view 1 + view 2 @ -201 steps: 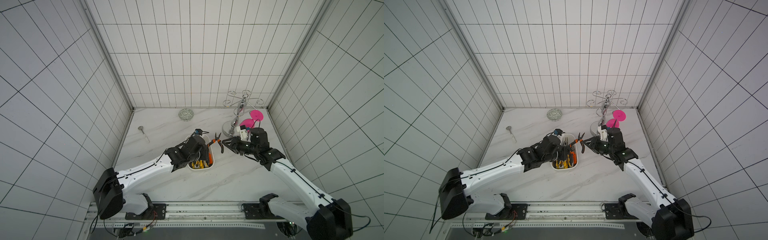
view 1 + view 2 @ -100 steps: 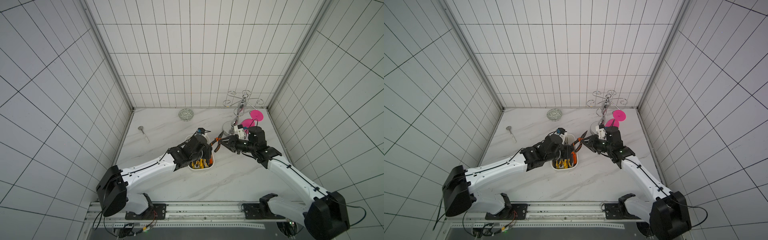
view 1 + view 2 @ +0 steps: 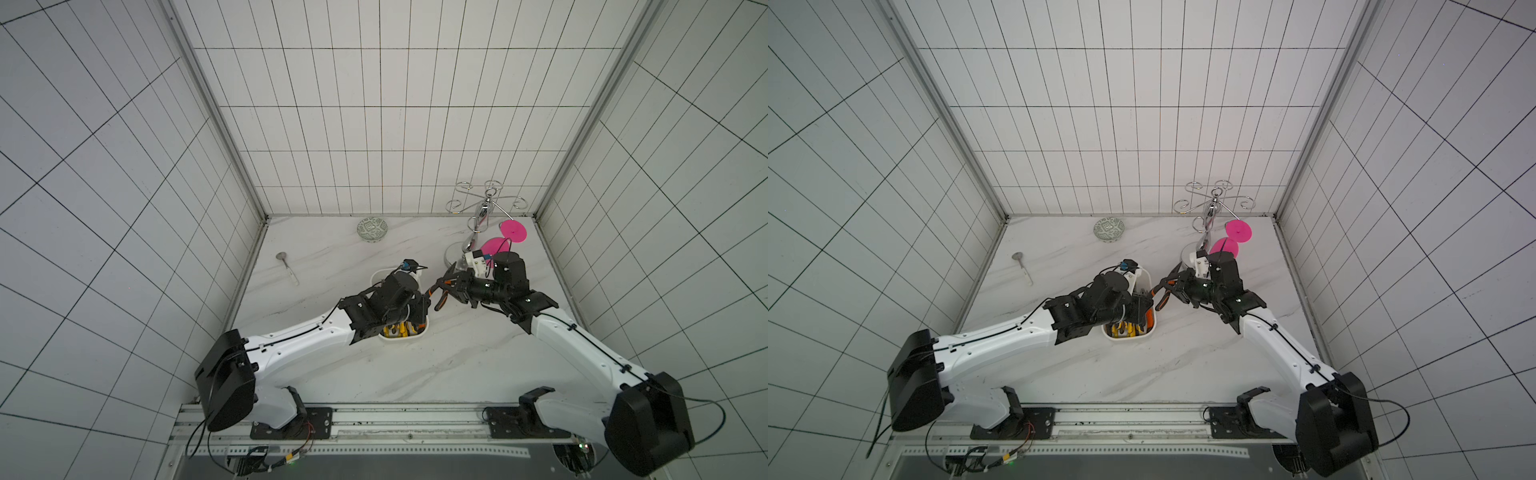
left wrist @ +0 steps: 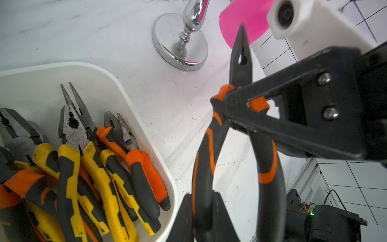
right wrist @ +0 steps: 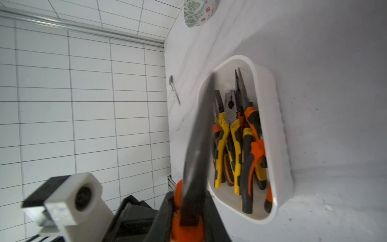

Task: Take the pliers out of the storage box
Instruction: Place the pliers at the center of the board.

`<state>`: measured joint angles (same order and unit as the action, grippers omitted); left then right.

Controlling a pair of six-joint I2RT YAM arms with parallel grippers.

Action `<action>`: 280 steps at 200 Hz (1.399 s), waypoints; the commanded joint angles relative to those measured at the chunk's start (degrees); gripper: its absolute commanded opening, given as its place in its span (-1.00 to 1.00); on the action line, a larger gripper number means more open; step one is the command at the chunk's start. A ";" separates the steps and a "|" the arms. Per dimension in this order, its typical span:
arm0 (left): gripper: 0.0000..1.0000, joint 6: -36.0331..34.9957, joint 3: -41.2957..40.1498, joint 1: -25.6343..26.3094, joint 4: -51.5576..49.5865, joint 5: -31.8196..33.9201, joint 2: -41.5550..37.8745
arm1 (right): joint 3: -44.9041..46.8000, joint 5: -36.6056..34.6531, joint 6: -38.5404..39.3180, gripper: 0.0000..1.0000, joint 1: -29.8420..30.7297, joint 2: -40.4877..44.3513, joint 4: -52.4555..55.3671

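both top views look steeply down from high above the base rail (image 3: 395, 419), taking in the whole worktop (image 3: 415, 365). the wrist views sit close in, face each other, and both share the storage box (image 4: 109, 92) with the top views.

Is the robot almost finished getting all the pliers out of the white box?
Not nearly. Done: I see no pliers lying on the table yet. In hand: one orange-and-black needle-nose pair is held up outside the storage box, with the left gripper shut on a handle and the right gripper closing near its hinge. Left: a whole pile of pliers lies in the box.
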<state>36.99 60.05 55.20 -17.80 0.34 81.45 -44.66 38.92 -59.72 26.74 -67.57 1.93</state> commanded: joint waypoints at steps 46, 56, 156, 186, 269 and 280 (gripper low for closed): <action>0.37 -1.91 -0.89 0.44 4.48 1.24 -1.64 | -1.50 -2.40 13.66 -1.00 0.16 2.29 11.12; 0.61 -2.24 -2.12 0.44 3.82 2.49 -3.03 | -2.42 -3.14 17.10 -1.00 -0.09 2.49 14.38; 0.98 -0.29 -16.99 -1.25 -2.60 14.32 -19.72 | -9.42 -11.49 44.39 -1.00 0.41 -11.68 38.01; 0.98 0.22 -16.03 -1.93 -4.56 15.28 -18.32 | -13.16 -11.32 46.19 -1.00 1.33 -18.03 37.29; 0.98 1.19 -14.70 -2.05 -5.47 15.58 -15.30 | -21.12 -12.70 46.75 -1.00 3.03 -33.93 35.58; 0.98 1.49 -14.57 -2.20 -5.61 15.40 -14.89 | -21.79 -13.82 46.28 -1.00 2.99 -34.85 35.51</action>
<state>37.76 43.77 53.41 -23.22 15.20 65.78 -61.71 27.33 -13.32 29.34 -100.97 37.95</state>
